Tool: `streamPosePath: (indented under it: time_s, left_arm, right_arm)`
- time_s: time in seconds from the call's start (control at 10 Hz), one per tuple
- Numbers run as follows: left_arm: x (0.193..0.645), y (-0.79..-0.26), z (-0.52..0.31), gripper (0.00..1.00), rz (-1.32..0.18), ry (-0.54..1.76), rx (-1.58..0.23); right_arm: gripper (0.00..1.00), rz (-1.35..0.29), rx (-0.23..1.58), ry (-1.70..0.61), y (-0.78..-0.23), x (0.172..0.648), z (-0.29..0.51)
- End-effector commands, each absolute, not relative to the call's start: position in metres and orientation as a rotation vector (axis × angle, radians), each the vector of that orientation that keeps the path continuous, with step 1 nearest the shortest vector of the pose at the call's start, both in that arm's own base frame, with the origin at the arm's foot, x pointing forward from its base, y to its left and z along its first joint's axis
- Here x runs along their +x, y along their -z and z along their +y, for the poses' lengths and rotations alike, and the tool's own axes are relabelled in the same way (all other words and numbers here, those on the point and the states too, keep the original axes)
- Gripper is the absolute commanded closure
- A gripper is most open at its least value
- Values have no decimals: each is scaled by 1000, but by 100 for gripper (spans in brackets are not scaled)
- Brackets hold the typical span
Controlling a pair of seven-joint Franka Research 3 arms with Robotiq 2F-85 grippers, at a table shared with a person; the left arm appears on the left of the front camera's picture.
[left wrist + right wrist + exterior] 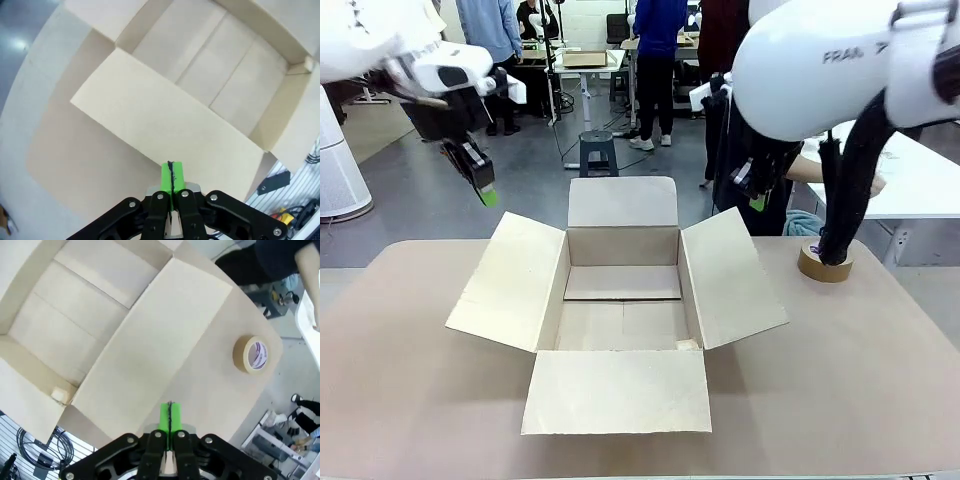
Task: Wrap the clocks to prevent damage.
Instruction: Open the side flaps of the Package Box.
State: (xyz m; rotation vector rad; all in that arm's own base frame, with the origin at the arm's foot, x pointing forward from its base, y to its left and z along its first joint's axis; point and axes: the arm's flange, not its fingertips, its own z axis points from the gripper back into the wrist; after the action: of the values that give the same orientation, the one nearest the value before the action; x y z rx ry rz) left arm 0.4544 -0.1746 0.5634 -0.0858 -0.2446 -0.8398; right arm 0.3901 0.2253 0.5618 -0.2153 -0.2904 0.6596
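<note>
Front view, near to far: tan table (410, 400); on it, centred, open box (617, 392), four flaps folded outward. Right of box, near far edge, tape roll (824, 262) lying flat, partly behind black cable (850, 170) of right arm. Above left flap, high off table, left pincer (487, 195), clenched, green pads pressed together, grasping nothing. Beyond right flap, right pincer (756, 202), likewise clenched on nothing, close to person's forearm (806, 168) at far side. Left wrist view: pads (166, 175) shut tight, hanging over a box flap. Right wrist view: pads (164, 415) shut tight over right flap, tape roll well apart on table. Place of clocks: cannot tell.
</note>
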Motion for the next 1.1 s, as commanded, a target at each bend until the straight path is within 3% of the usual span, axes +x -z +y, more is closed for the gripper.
streamPosePath:
  time_s: [0.0, 0.1, 0.6, 1.0]
  left_arm:
    - [467, -547, -172, 100, -231, 800, -20]
    - [454, -563, -175, 100, -245, 840, -86]
    - [458, -560, -177, 99, -247, 829, -61]
    - [433, -529, -239, 99, -410, 384, 59]
  right_arm:
    - [99, -279, -65, -707, -560, 396, 231]
    - [99, -290, -215, -660, -562, 390, 225]
    - [99, -292, -194, -662, -562, 391, 227]
    - [99, -295, -57, -441, -503, 377, 243]
